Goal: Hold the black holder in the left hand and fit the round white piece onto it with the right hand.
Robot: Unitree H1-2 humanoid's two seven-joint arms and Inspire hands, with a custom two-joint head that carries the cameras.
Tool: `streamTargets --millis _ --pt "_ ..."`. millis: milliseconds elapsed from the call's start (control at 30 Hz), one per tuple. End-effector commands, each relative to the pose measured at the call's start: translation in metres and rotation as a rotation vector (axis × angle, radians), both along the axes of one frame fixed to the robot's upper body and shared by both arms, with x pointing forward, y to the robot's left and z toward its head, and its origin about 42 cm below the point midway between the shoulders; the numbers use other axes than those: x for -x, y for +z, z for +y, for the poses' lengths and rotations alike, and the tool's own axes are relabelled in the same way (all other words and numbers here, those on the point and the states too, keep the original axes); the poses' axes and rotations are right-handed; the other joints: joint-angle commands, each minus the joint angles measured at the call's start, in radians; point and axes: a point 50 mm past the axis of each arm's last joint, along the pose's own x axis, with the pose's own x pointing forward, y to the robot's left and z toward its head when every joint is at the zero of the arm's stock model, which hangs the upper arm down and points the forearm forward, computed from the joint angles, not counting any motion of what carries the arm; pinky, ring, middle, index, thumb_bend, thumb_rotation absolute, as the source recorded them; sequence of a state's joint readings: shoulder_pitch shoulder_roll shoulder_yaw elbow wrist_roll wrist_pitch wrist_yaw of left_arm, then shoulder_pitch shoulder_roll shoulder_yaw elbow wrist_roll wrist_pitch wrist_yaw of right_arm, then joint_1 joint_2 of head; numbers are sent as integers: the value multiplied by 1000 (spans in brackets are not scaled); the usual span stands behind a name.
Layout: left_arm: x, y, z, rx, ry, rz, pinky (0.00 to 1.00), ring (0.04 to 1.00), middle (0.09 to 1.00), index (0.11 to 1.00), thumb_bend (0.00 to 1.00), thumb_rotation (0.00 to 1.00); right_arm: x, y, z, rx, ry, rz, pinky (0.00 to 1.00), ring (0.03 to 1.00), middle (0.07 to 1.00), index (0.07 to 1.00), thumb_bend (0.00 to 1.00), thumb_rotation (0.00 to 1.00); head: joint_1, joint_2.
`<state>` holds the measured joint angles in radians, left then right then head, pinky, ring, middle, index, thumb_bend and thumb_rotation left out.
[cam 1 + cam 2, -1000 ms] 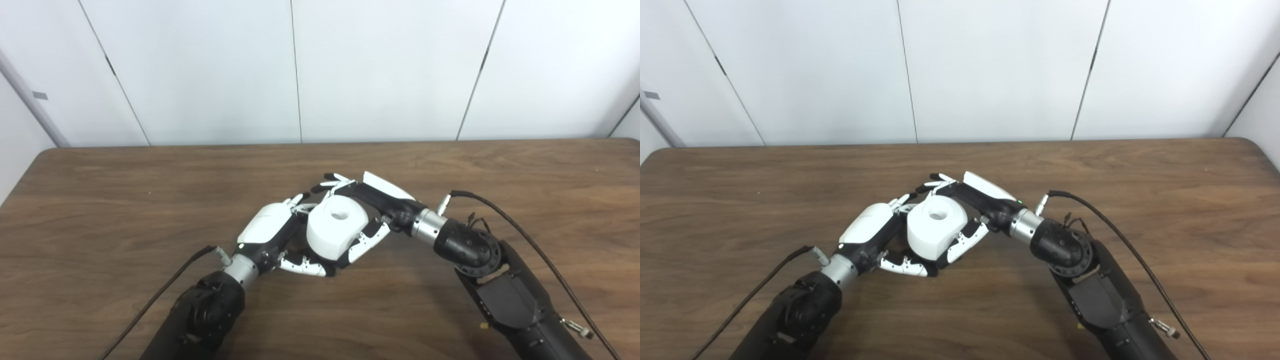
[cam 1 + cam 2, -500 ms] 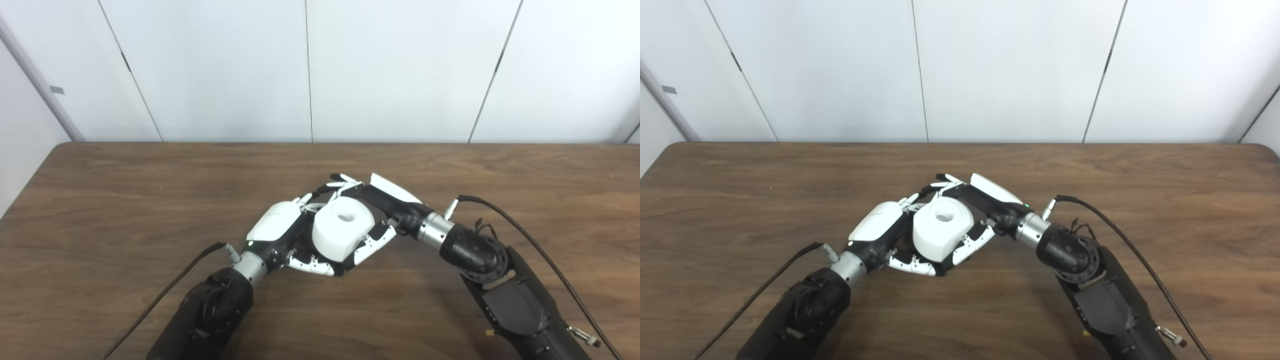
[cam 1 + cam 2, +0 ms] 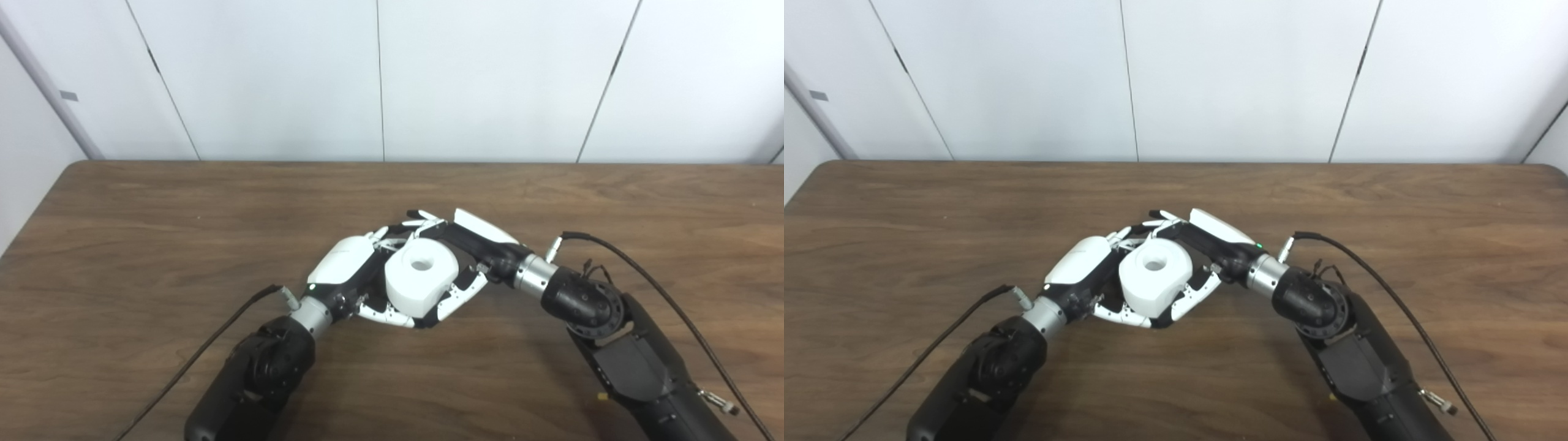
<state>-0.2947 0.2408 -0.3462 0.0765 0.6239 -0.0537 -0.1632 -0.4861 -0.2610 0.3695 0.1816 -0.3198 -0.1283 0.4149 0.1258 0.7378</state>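
Observation:
The round white piece (image 3: 422,277), a thick ring with a hole on top, sits between both hands at the table's middle. My right hand (image 3: 484,237) is shut on it, fingers behind and thumb in front. My left hand (image 3: 344,267) is curled in from the left, its thumb lying under the white piece's front. Only a dark sliver of the black holder (image 3: 1110,293) shows between the left palm and the white piece; the rest is hidden. The two hands' fingertips meet behind the piece.
The brown wooden table (image 3: 153,245) runs to a white panelled wall at the back. A black cable (image 3: 643,275) trails from the right wrist and another cable (image 3: 214,343) from the left wrist over the table.
The whole picture has shifted, so the camera moved. The hands stay closed together around the white piece, which sits slightly lower between them.

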Motion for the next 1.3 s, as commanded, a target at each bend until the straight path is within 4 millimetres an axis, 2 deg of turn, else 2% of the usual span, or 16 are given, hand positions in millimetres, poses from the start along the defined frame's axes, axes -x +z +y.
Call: streamTargets --millis 0,667,700,733,800,1033,1267 --pt "-4 18 0 27 -4 -59 1000 1000 869 481 524 54 -2 7 -9 43 -3 -38 1000 1000 882 481 526 138 -1 3" --pt "-4 23 6 39 7 -73 1000 1000 872 481 524 54 6 -4 -24 116 -15 -20 1000 1000 903 492 524 147 -1 14" --pt "-4 23 6 38 9 -72 1000 1000 872 481 524 54 6 -3 -25 122 -13 -23 1000 1000 908 560 757 179 -3 16" --pt "-4 24 7 39 10 -71 1000 1000 874 481 524 54 6 -2 -25 126 -12 -24 1000 1000 918 622 902 205 -3 16" --pt "-5 25 8 38 13 -73 1000 1000 874 481 524 54 7 -1 -27 131 -12 -19 1000 1000 934 687 981 228 -5 17" --pt "-5 26 8 37 12 -84 1000 1000 870 481 524 55 12 2 -29 148 -30 -12 1000 1000 996 842 1000 247 -5 18" --pt "-4 27 7 32 14 -78 1000 1000 875 482 524 54 13 0 -27 129 -34 -19 1000 1000 1000 875 1000 249 -3 20"
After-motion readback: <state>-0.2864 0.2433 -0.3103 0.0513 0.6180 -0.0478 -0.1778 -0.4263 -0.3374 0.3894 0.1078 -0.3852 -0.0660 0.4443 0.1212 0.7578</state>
